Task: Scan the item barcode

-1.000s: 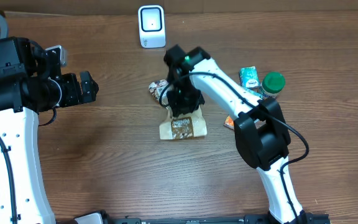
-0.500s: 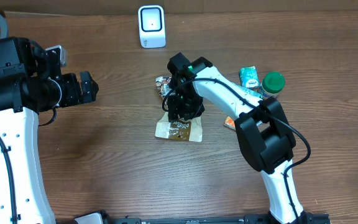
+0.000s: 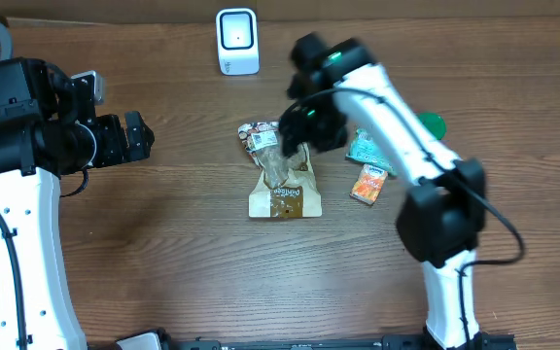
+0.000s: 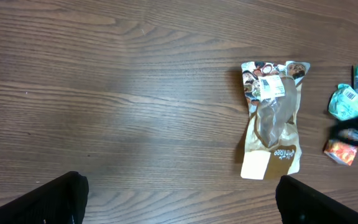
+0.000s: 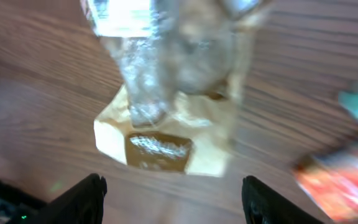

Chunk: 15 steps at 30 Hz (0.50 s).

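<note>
Pouch (image 3: 280,180) lies under released right gripper (image 5: 176,193); left gripper (image 4: 179,199) gapes; orange packet (image 3: 368,184), seemingly teal wrapper (image 3: 367,148) beside.

On the brown wood-grain table (image 3: 163,253), near the far edge, a white scanner (image 3: 236,41) standing upright. Toward the middle, flat on the wood, a tan snack pouch (image 3: 282,180), printed label end pointing at the scanner. Just right of the pouch, a teal packet (image 3: 367,148) and an orange packet (image 3: 368,183) close together, plus a green-lidded jar (image 3: 434,123) beyond them, partly hidden.
</note>
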Each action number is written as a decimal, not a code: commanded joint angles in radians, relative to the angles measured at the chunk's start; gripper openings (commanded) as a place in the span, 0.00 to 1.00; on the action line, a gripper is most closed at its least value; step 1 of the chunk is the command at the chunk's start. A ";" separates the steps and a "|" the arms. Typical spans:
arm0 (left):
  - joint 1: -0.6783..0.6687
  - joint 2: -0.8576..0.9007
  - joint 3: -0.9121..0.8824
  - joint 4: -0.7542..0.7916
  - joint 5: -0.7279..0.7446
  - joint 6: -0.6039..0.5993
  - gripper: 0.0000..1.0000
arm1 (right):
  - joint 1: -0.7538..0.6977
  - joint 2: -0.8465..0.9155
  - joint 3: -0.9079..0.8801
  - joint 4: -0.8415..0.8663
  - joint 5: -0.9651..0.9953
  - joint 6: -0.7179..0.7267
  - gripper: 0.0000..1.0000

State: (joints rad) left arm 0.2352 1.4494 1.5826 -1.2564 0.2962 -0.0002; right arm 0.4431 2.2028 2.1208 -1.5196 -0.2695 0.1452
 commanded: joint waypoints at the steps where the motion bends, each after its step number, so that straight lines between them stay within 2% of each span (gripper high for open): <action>1: -0.006 -0.002 0.004 0.001 0.008 -0.007 0.99 | -0.085 -0.085 0.034 -0.031 0.013 0.004 0.70; 6: -0.006 -0.002 0.004 0.001 0.008 -0.007 1.00 | -0.160 -0.083 -0.029 0.015 -0.081 0.003 0.78; 15: -0.006 -0.002 0.004 0.001 0.008 -0.007 0.99 | -0.162 -0.082 -0.368 0.362 -0.164 0.003 0.80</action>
State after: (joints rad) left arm 0.2352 1.4494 1.5826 -1.2564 0.2962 -0.0002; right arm 0.2760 2.1315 1.8267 -1.2118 -0.3927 0.1539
